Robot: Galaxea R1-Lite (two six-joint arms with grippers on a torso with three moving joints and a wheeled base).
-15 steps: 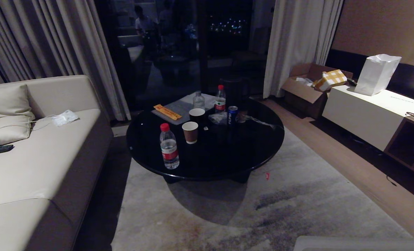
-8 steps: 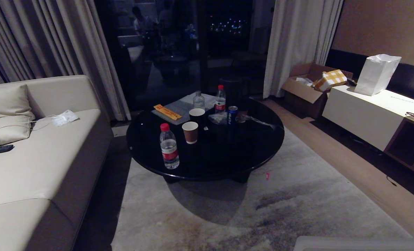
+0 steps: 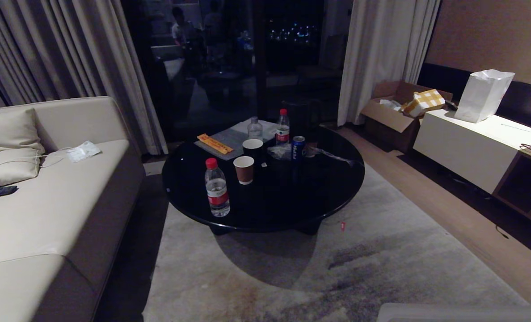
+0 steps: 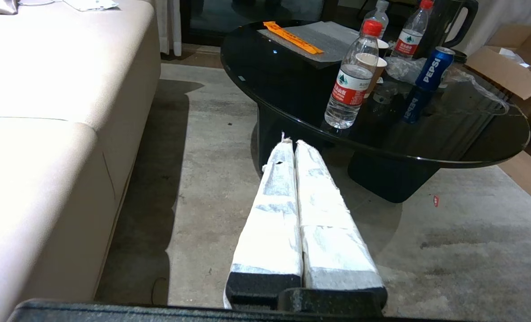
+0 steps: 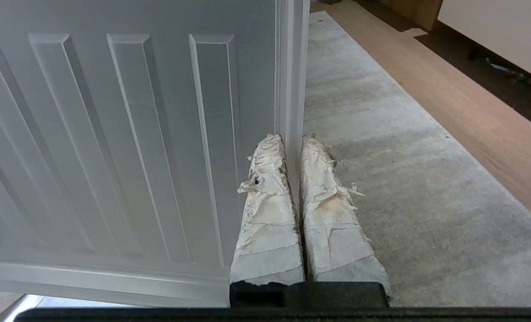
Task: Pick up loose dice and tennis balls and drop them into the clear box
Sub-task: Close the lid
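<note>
Round low table (image 3: pixel 328 188) with a glossy black top, standing on a mottled grey short-pile rug (image 3: pixel 381 268). On the tabletop: clear plastic water bottle with red cap and red label (image 3: pixel 217 188), brown paper cup with pale inside (image 3: pixel 244 169), blue drink can (image 3: pixel 298 148), flat orange strip (image 3: pixel 214 143) lying on a grey sheet. Beige smooth-upholstered sofa (image 3: pixel 46 210) sits along the robot's left; a white cabinet (image 3: pixel 471 147) with a white paper bag (image 3: pixel 483 95) on it stands to the right.

Left gripper (image 4: pixel 291 142): two long fingers wrapped in white tape, pressed together, empty, held over the rug just short of the table.

Right gripper (image 5: pixel 292 138): frayed, stained tape on the fingers (image 5: pixel 265 210), which are pressed together, empty, with a flat ribbed whitish plastic lid (image 5: pixel 113 134) standing on edge beside them.

Dice, tennis balls and clear box: in none of the views.
</note>
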